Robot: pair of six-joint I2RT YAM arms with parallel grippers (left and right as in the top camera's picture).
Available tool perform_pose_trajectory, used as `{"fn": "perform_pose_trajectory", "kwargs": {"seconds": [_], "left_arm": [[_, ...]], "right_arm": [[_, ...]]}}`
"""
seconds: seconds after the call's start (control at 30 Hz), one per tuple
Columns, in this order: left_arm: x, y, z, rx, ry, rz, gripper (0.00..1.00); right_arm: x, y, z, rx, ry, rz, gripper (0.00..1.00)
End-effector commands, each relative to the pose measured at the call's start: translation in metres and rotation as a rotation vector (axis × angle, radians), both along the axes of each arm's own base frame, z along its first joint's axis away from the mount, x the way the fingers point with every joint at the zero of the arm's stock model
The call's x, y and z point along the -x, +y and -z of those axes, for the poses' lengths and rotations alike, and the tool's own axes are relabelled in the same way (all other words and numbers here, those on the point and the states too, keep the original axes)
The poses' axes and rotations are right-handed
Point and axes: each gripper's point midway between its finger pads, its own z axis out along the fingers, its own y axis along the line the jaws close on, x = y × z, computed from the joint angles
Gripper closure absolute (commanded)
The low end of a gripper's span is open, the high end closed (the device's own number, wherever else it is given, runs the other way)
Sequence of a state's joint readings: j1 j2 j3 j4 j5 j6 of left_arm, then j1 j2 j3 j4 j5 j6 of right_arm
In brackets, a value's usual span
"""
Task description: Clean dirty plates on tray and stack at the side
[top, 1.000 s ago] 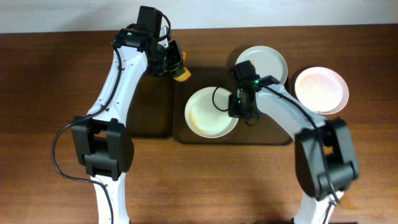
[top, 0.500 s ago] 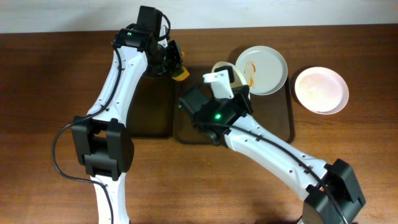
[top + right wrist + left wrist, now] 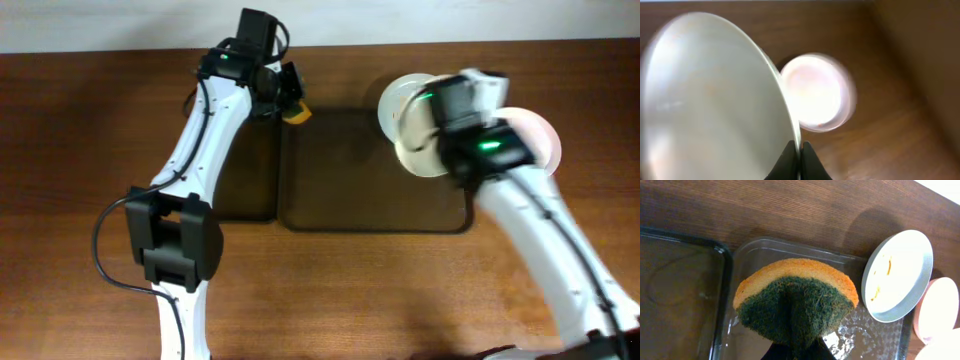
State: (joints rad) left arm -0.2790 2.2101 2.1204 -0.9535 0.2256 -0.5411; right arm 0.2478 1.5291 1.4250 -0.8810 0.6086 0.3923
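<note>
The left pincer is clamped on a half-round sponge, orange foam with a dark green scouring face. It holds the sponge above the far left corner of the large dark brown rectangular tray. The narrower black tray lies just left of the brown one on the wooden table. A round white plate with thin orange-red streaks lies at the brown tray's far right corner. Near it, the right pincer is pinched on the rim of a plain white plate, tilted steeply in the air. Another white plate lies on the table right of the tray.
</note>
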Motion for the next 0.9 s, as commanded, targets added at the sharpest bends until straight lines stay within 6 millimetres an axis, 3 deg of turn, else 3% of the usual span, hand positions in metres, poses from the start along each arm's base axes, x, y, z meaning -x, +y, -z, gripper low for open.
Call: {"fn": "perform_pose_trajectory", "kwargs": {"seconds": [0.0, 0.07, 0.13, 0.17, 0.23, 0.37, 0.4, 0.47, 0.5, 0.57, 0.67, 0.73, 0.77, 0.8, 0.87], "left_arm": [[-0.003, -0.003, -0.011, -0.057, -0.058, 0.000, 1.00], [-0.005, -0.003, -0.012, -0.059, -0.070, -0.001, 1.00], [-0.007, 0.000, -0.012, -0.077, -0.079, -0.013, 1.00], [-0.007, -0.001, -0.013, -0.076, -0.082, -0.014, 1.00], [-0.010, -0.001, -0.015, -0.072, -0.095, -0.014, 1.00], [-0.010, -0.001, -0.015, -0.072, -0.096, -0.014, 1.00], [-0.010, -0.001, -0.015, -0.072, -0.096, -0.014, 1.00], [-0.011, -0.002, -0.015, -0.070, -0.099, -0.014, 1.00], [-0.011, -0.002, -0.015, -0.070, -0.099, -0.014, 1.00], [-0.011, -0.002, -0.015, -0.070, -0.099, -0.014, 1.00], [-0.010, -0.001, -0.015, -0.072, -0.094, -0.013, 1.00], [-0.007, 0.000, -0.012, -0.077, -0.080, -0.013, 1.00], [-0.006, 0.000, -0.012, -0.078, -0.076, -0.012, 1.00], [-0.005, 0.000, -0.011, -0.080, -0.069, -0.012, 1.00], [-0.004, 0.001, -0.010, -0.081, -0.065, -0.012, 1.00]], "right_arm": [[-0.004, -0.074, 0.023, -0.320, 0.010, 0.142, 0.96], [-0.003, -0.141, 0.041, -0.351, -0.004, 0.281, 0.96], [0.001, -0.187, 0.062, -0.365, 0.002, 0.357, 0.96], [-0.001, -0.198, 0.075, -0.383, 0.013, 0.363, 0.96], [-0.003, -0.212, 0.101, -0.395, 0.045, 0.394, 0.96], [-0.032, -0.223, 0.141, -0.402, 0.030, 0.384, 0.94], [-0.035, -0.222, 0.146, -0.412, 0.031, 0.378, 0.89], [-0.035, -0.220, 0.154, -0.426, 0.046, 0.374, 0.54], [-0.037, -0.218, 0.153, -0.435, 0.044, 0.365, 0.40], [-0.053, -0.195, 0.136, -0.492, 0.029, 0.240, 0.32], [-0.081, -0.150, 0.096, -0.497, 0.039, 0.075, 0.32], [-0.098, -0.104, 0.080, -0.489, 0.042, -0.026, 0.33], [-0.103, -0.086, 0.080, -0.488, 0.046, -0.063, 0.34], [-0.110, -0.053, 0.092, -0.481, 0.082, -0.100, 0.39], [-0.110, -0.037, 0.112, -0.464, 0.130, -0.071, 0.46]]}}
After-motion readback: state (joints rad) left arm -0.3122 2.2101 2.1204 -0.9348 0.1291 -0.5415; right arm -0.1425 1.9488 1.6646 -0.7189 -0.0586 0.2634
